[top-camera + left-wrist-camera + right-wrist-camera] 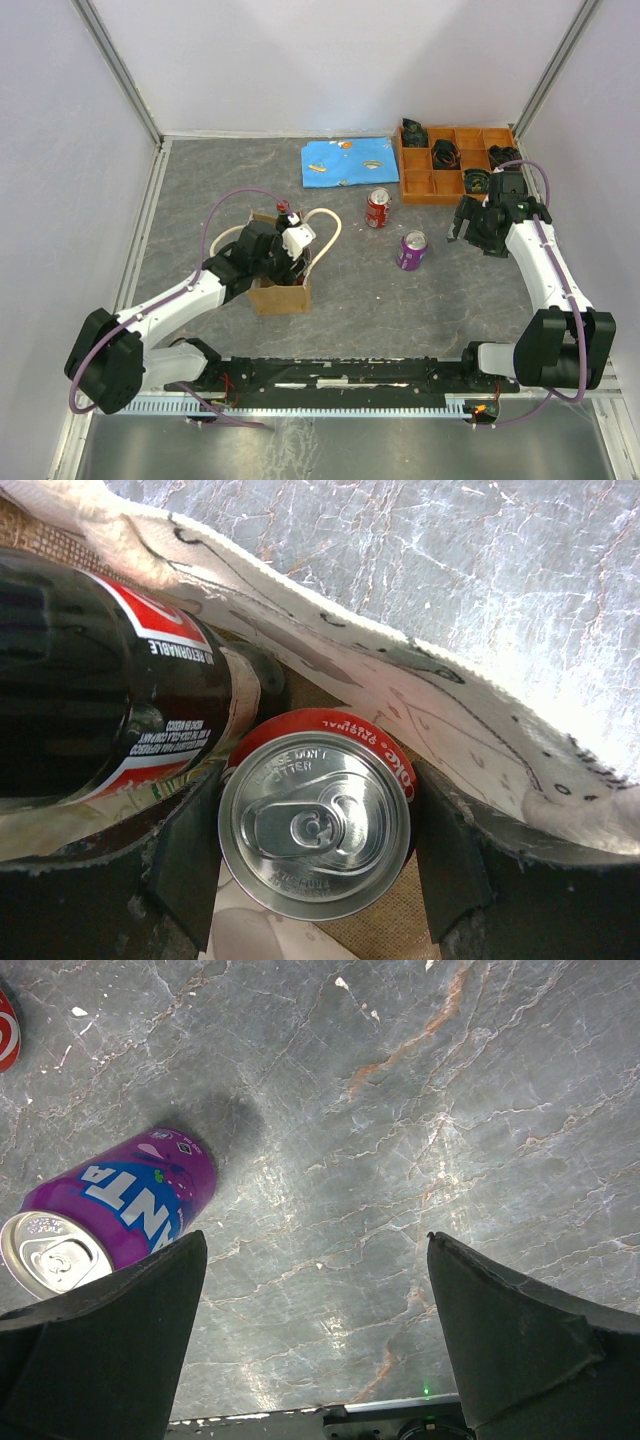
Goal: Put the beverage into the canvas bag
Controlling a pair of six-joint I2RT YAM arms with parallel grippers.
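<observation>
Inside the small tan canvas bag (280, 297), the left gripper (318, 865) clamps an upright red aluminium cola can (315, 825), just beside a dark plastic cola bottle (90, 680). Right of the bag, a purple soda can (120, 1200) stands on the grey marbled tabletop (400, 1110), nearer the wide-open right gripper (315, 1260), with room around.

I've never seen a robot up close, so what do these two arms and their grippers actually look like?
The left arm and right arm have smooth white links between chunky black joints, and a thin purple cable loops loosely along each. The left gripper and right gripper are black, each with two broad, wedge-shaped dark fingers, matte and a little scuffed.
</observation>
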